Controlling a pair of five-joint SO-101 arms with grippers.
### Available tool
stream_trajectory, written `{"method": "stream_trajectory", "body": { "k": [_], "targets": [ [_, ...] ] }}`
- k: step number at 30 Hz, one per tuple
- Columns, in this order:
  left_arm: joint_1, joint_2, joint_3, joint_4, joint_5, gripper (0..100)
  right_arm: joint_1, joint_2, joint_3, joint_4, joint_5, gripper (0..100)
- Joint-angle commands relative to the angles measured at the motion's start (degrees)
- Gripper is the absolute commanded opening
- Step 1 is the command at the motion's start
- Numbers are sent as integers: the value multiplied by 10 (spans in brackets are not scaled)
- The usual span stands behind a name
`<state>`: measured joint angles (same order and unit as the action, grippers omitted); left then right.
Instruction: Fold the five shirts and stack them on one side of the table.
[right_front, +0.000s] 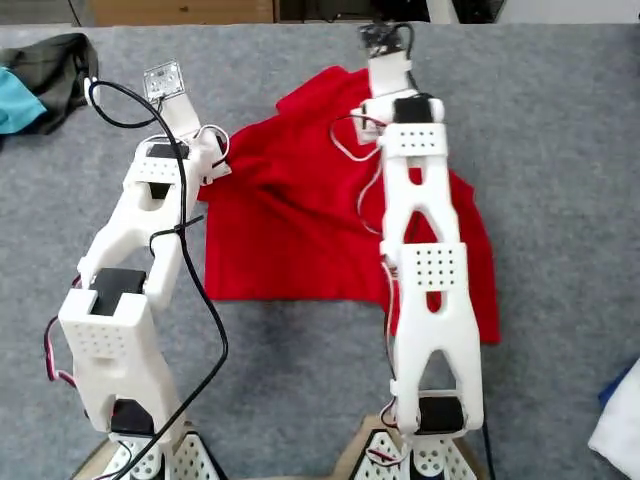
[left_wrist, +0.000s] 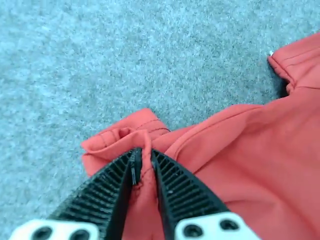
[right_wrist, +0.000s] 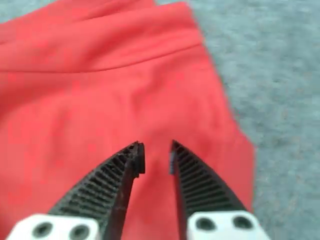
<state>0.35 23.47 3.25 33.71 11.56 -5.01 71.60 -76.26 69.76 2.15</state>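
Lying on grey felt table (right_front: 560, 130), red shirt (right_front: 290, 230) (creased)

Right arm (right_front: 425, 260) covers a strip of the red shirt (right_front: 280, 230). Dark garment (right_front: 50, 62) and teal garment (right_front: 14, 102) at the bench's far left corner, and white cloth (right_front: 620, 432) at its near right corner, are cropped.

Grey felt-covered table (right_front: 560, 150), a strip of light wooden furniture (right_front: 180, 10) beyond its far edge.

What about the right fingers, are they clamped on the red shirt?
No, the right fingers stand apart, with the shirt showing through the gap and nothing pinched.
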Motion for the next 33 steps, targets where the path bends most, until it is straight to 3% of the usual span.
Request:
{"method": "stream_trajectory", "body": {
  "k": [1, 7, 22, 33],
  "targets": [
    [0, -7, 2, -9, 1, 19, 20, -10, -6, -9, -2, 9],
    [-1, -9, 1, 18, -1, 19, 32, -12, -9, 3, -4, 9],
    [-2, -7, -13, 27, -2, 19, 64, -24, -195, 193, -45, 8],
    [-3, -7, -11, 33, -2, 19, 50, -53, -179, 201, -110, 28]
  ]
}}
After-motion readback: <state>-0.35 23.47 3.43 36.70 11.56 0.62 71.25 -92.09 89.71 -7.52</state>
